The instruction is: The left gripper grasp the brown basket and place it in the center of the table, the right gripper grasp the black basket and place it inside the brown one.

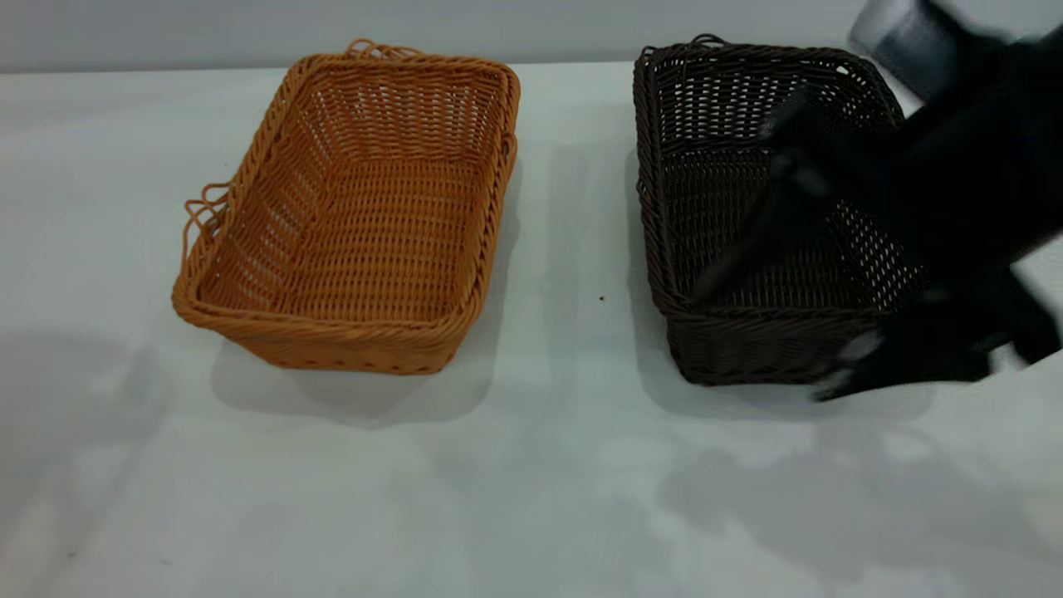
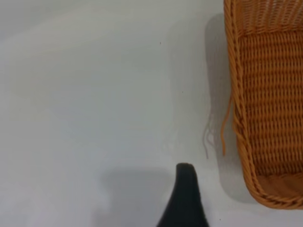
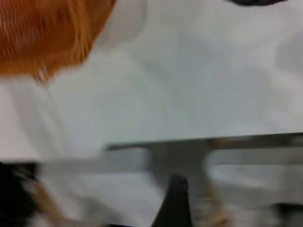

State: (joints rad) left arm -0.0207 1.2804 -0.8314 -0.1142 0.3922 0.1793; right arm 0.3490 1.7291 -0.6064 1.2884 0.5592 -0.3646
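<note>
The brown basket [image 1: 357, 216] stands on the table [image 1: 531, 465] left of the middle, with a loop handle at its left end. The black basket [image 1: 747, 208] stands to its right. My right gripper [image 1: 797, 324] is blurred and open in the air in front of the black basket. Both fingers are outside the basket. My left gripper [image 2: 222, 218] is out of the exterior view. In the left wrist view it is open and empty well above the table, beside the brown basket [image 2: 270, 94] and its loop handle.
A wide strip of bare table lies between the two baskets and in front of them. A grey wall runs along the table's far edge [image 1: 166, 33]. The right wrist view shows the brown basket [image 3: 47, 33] and the table edge [image 3: 189, 142].
</note>
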